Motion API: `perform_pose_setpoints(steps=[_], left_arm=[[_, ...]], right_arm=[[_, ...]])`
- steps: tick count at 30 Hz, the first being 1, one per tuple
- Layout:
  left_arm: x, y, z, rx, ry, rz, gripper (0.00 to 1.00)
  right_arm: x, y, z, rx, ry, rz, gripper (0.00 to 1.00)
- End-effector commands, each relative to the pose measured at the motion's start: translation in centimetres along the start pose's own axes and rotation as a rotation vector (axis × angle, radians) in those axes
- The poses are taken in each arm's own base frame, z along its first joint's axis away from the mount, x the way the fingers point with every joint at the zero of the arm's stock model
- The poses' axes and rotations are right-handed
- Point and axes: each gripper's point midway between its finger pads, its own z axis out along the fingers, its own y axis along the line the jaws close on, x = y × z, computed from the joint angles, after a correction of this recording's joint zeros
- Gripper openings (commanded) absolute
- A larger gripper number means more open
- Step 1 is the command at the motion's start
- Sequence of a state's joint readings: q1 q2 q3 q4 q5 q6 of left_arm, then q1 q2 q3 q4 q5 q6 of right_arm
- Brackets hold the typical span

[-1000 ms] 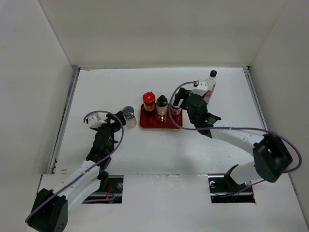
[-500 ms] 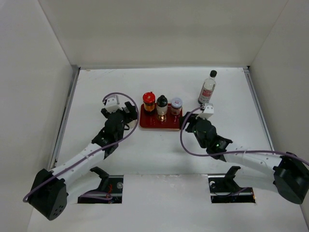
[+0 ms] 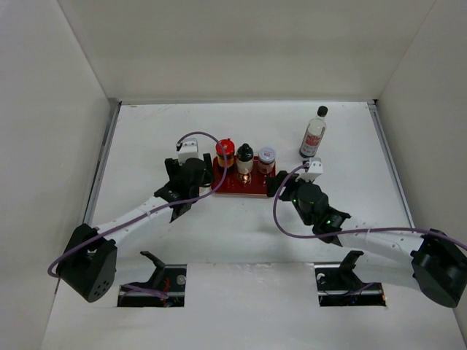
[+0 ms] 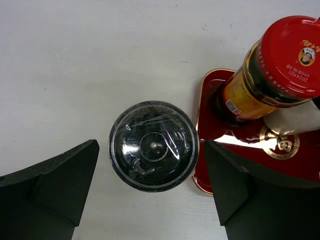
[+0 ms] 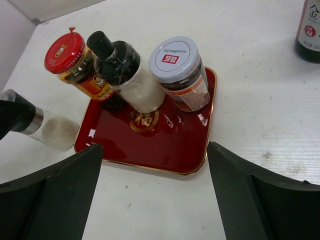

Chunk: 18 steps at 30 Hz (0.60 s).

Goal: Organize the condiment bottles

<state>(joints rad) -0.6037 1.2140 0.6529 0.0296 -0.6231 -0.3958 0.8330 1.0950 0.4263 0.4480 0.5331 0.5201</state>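
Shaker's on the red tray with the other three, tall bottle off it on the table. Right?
Not quite. The shaker stands on the table beside the tray, not on it, as the right wrist view shows. The rest holds.

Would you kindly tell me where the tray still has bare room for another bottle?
On the tray the near half is bare; the red-capped jar, dark bottle and pale-lidded jar crowd its far edge. The shaker stands on the table close beside its left rim. Bare table also lies between tray and tall bottle.
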Motion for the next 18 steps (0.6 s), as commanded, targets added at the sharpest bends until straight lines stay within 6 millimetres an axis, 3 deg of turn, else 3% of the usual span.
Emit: perform_pose_setpoints(steps=[1,7,11,14,18], left_arm=[[-2.1,0.0,0.0,-0.026,-0.049,-0.014,0.84],[-2.7,-0.2,0.7,-0.027,-0.071,-0.028,0.7],[-3.7,-0.6,0.7,-0.019,-0.091,-0.028,0.45],[-5.3,-0.6,-0.2,-0.016,-0.134,-0.053,0.32],[-8.9,-1.2,-2.8,0.022,-0.226,-0.083,0.3]], right_arm=[[-1.0,1.5,-0.1,-0.059,-0.038,0.037,0.92],[-0.8,1.5,-0.1,-0.063,-0.034,0.038,0.92],[-0.6,1.5,-0.1,-0.065,-0.027,0.039,0.92],[-0.7,1.3,-0.2,-0.06,-0.034,0.039,0.92],[-0.6,1.3,-0.1,-0.061,-0.03,0.041,0.92]])
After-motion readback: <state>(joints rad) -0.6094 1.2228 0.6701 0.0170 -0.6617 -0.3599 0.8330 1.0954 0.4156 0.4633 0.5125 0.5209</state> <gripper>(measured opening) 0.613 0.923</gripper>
